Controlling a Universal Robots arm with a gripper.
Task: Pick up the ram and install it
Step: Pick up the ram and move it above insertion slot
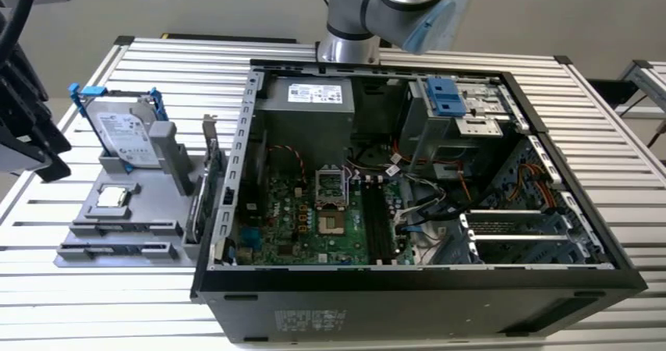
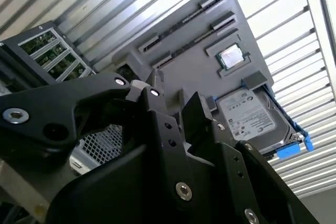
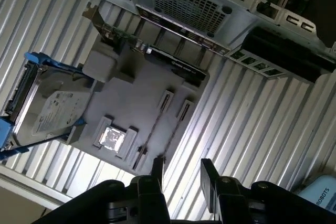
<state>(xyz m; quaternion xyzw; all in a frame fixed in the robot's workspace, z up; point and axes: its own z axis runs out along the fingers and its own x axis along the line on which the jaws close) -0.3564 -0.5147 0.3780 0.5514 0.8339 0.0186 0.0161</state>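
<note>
The motherboard (image 1: 296, 226) is green, the tray (image 1: 156, 210) grey, the slatted table (image 1: 93, 304) silver-white.

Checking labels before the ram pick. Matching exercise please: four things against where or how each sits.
Things: 1 ram; 2 processor chip; 3 hard drive; 4 gripper.
States: A propped up in a blue frame; B open, holding nothing; C flat in a square recess of the gray holder; D lying in a long slot of the holder.
Pairs: 1-D; 2-C; 3-A; 4-B.
</note>
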